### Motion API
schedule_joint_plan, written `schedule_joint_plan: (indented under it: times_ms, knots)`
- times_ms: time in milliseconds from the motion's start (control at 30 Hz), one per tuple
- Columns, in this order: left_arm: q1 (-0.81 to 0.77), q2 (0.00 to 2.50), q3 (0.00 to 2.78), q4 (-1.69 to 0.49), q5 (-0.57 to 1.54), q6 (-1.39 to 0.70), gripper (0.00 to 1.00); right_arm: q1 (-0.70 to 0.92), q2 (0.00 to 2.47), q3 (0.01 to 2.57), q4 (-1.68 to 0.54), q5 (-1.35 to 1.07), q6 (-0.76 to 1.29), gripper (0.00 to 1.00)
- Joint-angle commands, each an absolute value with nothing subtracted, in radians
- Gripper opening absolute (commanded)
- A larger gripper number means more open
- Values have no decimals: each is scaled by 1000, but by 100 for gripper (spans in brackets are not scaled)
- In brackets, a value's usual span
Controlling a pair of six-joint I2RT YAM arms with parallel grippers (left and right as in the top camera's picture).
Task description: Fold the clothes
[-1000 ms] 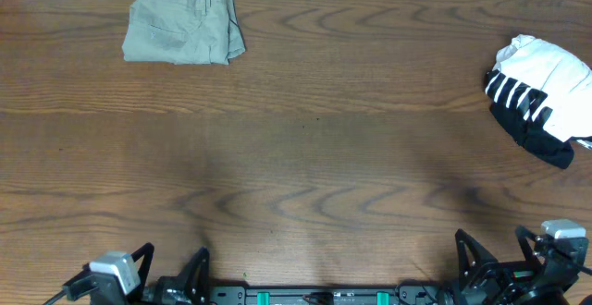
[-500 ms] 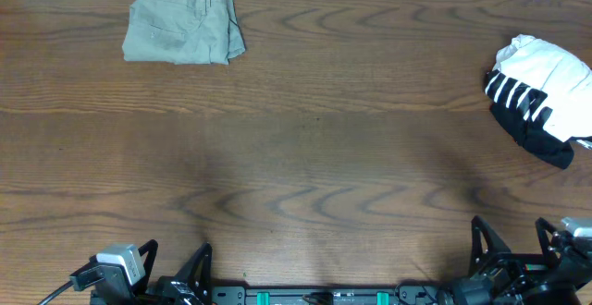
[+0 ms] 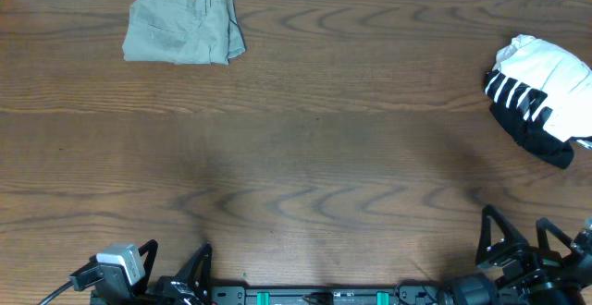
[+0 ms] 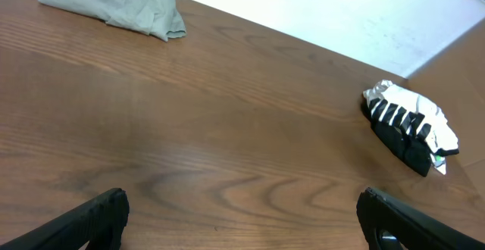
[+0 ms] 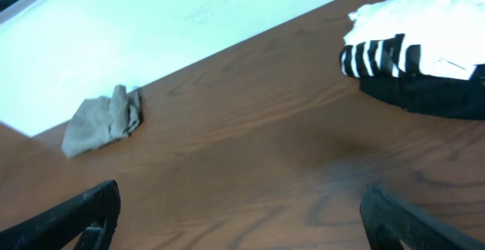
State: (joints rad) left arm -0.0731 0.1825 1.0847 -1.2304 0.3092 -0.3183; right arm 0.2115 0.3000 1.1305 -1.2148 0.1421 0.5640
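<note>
Both hang open and empty, my left pincer and right pincer, at the brown wooden table's near edge. Light khaki cotton trousers lie folded far left, seemingly done; a crumpled black-and-white striped garment far right looks unfolded.

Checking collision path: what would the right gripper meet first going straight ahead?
Way looks free: the right gripper points at bare table between the khaki trousers and the striped black-and-white garment; depth unclear.
</note>
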Motion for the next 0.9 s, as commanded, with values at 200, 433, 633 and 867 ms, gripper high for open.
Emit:
schedule_joint_plan:
  times_ms: [200,433,633,867]
  knots:
    - [-70,180,1083,-1229,321,-331,98,210,300,1122,-1227,292,578,99]
    - [-70,180,1083,-1229,321,-331,98,209,299,1067,-1214,324,507,99]
    - [-70,180,1083,-1229,322,-331,98,133,276,927,-1087,307,506,99]
    - [-70,180,1083,-1229,322,-331,98,12,177,696,-802,51,350,99]
